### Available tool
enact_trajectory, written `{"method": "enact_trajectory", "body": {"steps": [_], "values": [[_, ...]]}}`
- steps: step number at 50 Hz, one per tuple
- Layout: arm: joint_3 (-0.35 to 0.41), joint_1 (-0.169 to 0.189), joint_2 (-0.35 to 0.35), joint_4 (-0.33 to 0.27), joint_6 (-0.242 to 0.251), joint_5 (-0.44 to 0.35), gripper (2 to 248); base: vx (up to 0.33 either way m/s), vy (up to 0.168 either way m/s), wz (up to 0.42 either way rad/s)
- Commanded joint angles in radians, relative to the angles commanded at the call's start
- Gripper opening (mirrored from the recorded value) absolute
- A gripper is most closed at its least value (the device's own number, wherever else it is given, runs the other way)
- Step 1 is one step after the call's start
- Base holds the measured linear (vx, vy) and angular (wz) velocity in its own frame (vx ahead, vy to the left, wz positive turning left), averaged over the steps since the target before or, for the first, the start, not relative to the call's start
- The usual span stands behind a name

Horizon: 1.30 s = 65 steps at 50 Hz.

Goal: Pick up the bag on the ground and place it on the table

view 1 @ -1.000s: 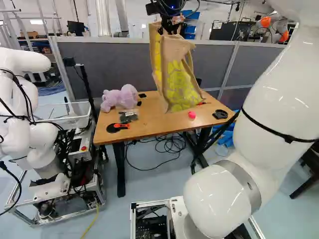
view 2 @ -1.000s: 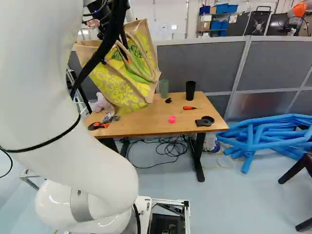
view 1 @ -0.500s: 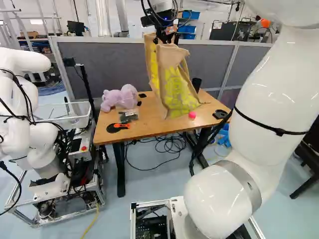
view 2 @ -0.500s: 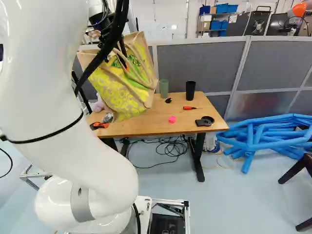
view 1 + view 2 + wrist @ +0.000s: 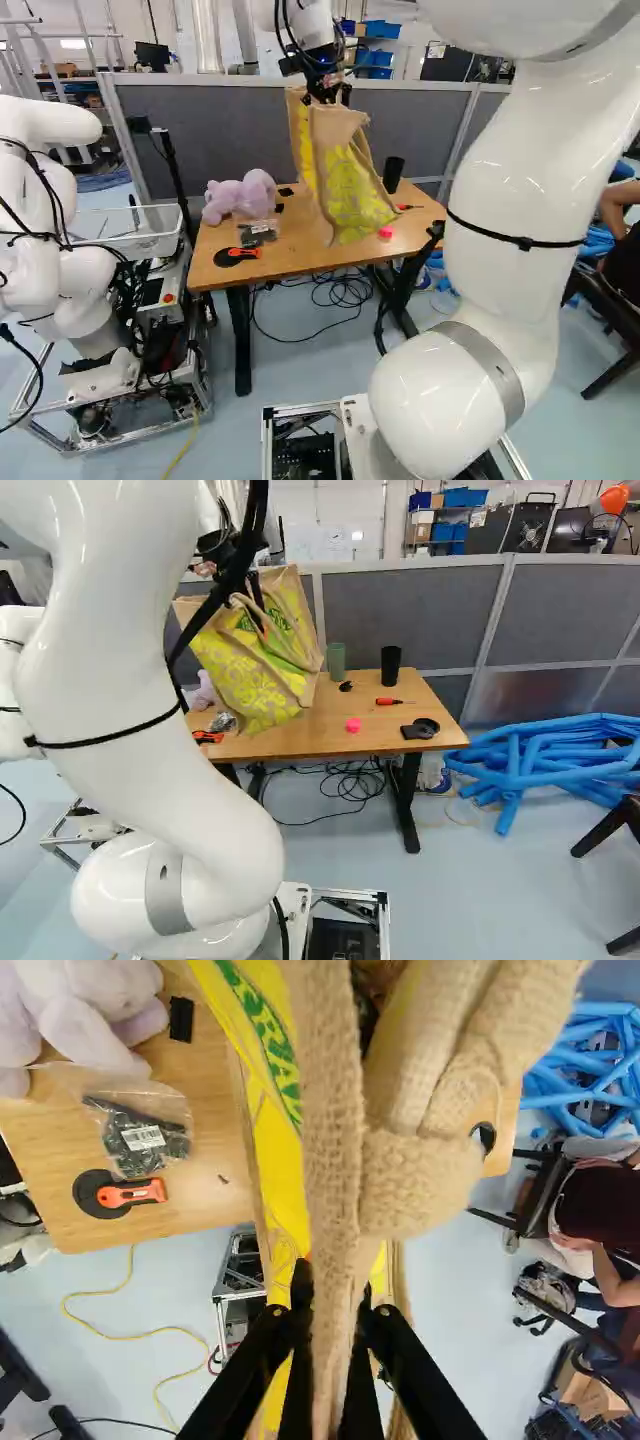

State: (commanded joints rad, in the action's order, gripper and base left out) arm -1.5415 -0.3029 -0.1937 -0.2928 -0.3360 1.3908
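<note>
High over the table [image 5: 290, 262], my gripper [image 5: 325, 92] has the tan and yellow bag [image 5: 352, 185] hanging beneath it in the left base view. Seen from the wrist, the gripper [image 5: 328, 1325] is shut on the bag's tan cloth edge [image 5: 335, 1175], which runs between both fingers. The bag [image 5: 255, 660] hangs tilted in the right base view, its lower end in front of the tabletop. Whether its bottom touches the wood I cannot tell.
On the table are a purple plush toy [image 5: 240, 194], an orange-black tool [image 5: 236, 256], a pink object [image 5: 353, 724], a black cup [image 5: 391, 665], a green cup [image 5: 336, 661] and a screwdriver [image 5: 389, 701]. Another robot [image 5: 60, 210] stands left; blue tubes [image 5: 550, 760] lie right.
The arm has swung leftward in the left base view, and its gripper has come lower. The bag has moved down slightly with it, and the black cup now shows beside it there.
</note>
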Motion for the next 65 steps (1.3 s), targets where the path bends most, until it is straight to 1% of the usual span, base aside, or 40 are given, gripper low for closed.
{"method": "enact_trajectory", "body": {"steps": [25,36,52,65], "values": [[-0.055,0.014,-0.117,0.0,0.0,0.0,22,0.0,0.0,0.0],[-0.088,0.018,-0.148,0.0,0.0,-0.003,22,0.0,0.0,0.0],[-0.128,0.02,-0.191,0.0,0.0,-0.043,22,0.0,0.0,0.0],[-0.131,0.021,-0.22,0.0,0.0,-0.046,22,0.0,0.0,0.0]]}}
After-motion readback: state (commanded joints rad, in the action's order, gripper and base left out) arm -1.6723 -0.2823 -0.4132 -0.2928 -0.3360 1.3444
